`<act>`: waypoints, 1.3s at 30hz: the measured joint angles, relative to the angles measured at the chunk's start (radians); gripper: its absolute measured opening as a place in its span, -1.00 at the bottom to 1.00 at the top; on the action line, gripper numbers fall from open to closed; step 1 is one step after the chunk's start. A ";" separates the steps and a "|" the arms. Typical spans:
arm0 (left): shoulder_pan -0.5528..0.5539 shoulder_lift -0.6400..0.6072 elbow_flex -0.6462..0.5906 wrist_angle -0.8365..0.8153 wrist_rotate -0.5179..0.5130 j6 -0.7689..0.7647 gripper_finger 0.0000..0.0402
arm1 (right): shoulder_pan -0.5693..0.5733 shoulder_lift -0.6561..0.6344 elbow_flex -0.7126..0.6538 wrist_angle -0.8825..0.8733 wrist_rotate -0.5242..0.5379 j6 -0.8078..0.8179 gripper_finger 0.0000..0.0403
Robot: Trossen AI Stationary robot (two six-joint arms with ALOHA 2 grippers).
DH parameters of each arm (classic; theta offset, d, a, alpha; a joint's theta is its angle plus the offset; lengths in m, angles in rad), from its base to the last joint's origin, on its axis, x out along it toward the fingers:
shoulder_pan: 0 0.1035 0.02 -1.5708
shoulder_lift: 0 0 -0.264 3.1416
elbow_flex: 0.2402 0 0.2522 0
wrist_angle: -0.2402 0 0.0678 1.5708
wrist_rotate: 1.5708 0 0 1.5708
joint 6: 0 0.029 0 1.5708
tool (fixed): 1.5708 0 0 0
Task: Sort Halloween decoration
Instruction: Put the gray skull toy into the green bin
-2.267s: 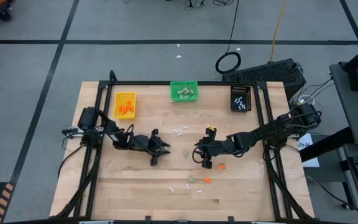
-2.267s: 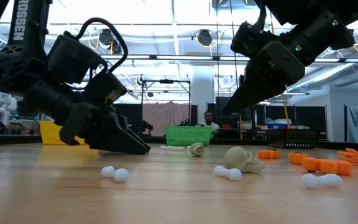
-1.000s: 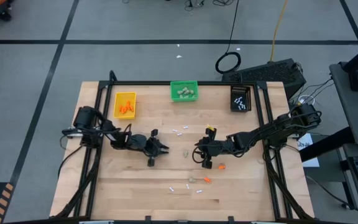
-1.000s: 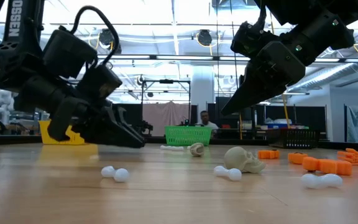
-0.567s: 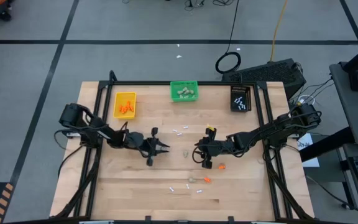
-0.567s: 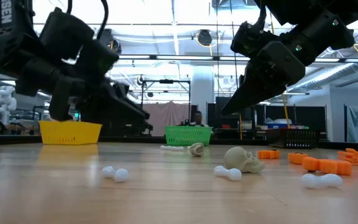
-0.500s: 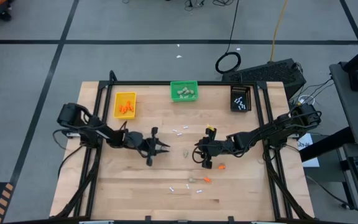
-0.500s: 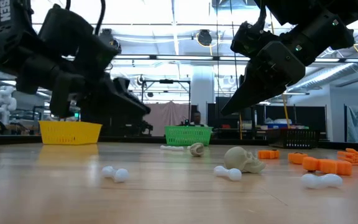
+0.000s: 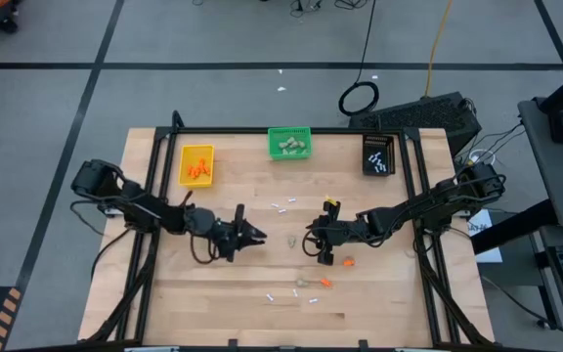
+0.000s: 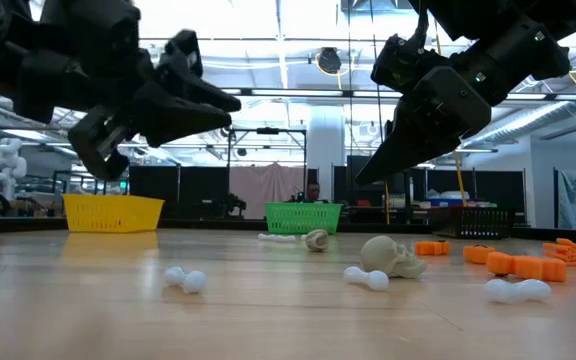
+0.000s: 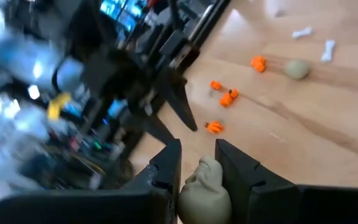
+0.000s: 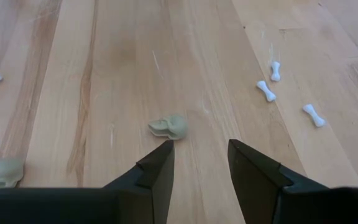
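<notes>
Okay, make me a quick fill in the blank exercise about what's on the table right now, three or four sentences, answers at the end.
1. The left gripper has its jaws shut on a beige ____-shaped piece.
2. The bin between the yellow bin and the black bin is ____.
3. The right gripper has open jaws and holds ____.
4. The white pieces lying on the table are shaped like ____.

Missing words: skull; green; nothing; bones

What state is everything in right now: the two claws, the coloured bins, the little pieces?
Left gripper: raised, shut on a beige skull.
Right gripper: open, empty, above a loose skull.
Yellow bin: holds orange pieces.
Green bin: holds beige lumps.
Black bin: holds white bones.
White bones: loose on table.
</notes>
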 joint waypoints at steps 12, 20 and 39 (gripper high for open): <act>-0.028 0.000 0.032 0.001 -0.007 0.528 -0.61 | 0.000 0.000 0.000 0.000 0.000 0.000 -0.32; -0.027 0.000 0.032 0.003 -0.027 0.567 -0.61 | 0.000 0.000 0.000 0.000 0.001 0.000 -0.32; -0.027 0.000 0.032 0.003 -0.035 0.560 -0.60 | 0.000 0.000 0.000 0.001 0.001 -0.001 -0.32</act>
